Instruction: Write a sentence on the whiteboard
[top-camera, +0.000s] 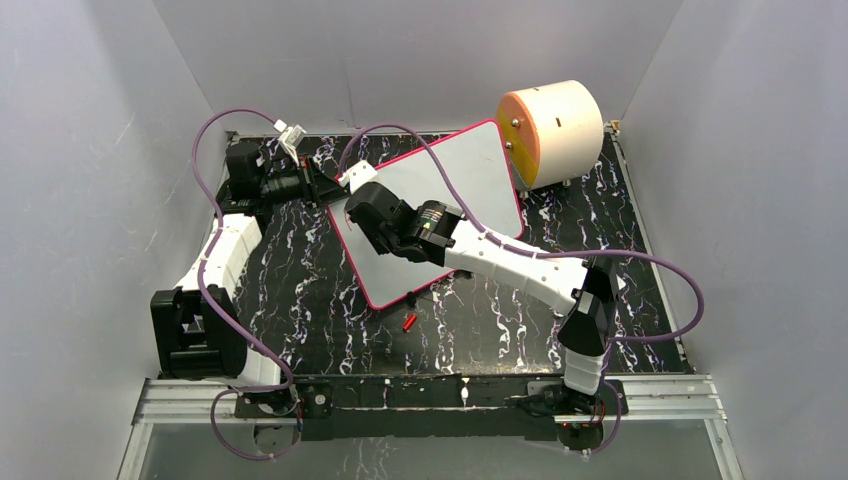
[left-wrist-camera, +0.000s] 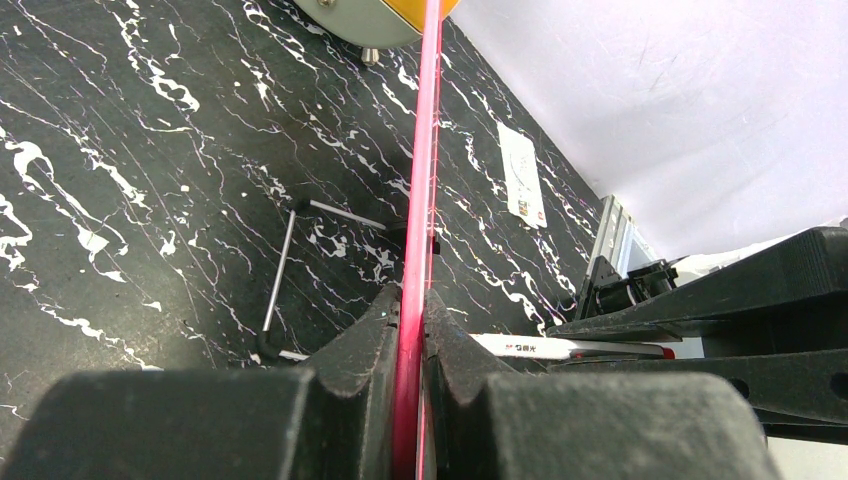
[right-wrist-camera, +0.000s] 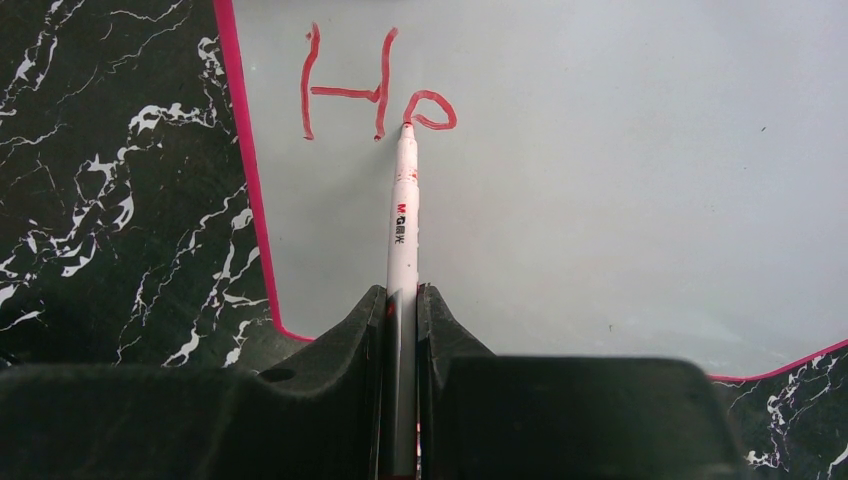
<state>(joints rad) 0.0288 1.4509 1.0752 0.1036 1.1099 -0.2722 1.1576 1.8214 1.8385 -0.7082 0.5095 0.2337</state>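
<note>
Closest in the right wrist view, the right jaws are closed on a white marker pen (right-wrist-camera: 402, 215), which stands out straight between them. Its red tip touches the whiteboard (right-wrist-camera: 600, 180) at the left side of a small "o". The sentence (right-wrist-camera: 375, 90) has only two red letters so far, a capital "H" and this "o". They sit near the pink-red rim at the left of this view. In the left wrist view the left jaws are closed on the thin pink-red edge of the board, which is seen edge-on and runs away from the camera. Beside this edge, thin metal rods (left-wrist-camera: 280, 270) with black ends lie on the black marbled counter (left-wrist-camera: 120, 200), and a small white card (left-wrist-camera: 522, 175) lies farther off. From above, the whiteboard lies slanted in the middle of the counter. The left arm (top-camera: 228, 255) reaches its far left corner, and the right arm (top-camera: 500, 258) stretches over its white face. A cream cylinder with an orange face (top-camera: 555, 130) stands just beside the far right corner of the board. A small red cap (top-camera: 409, 321) lies on the counter near the near corner of the board.
</note>
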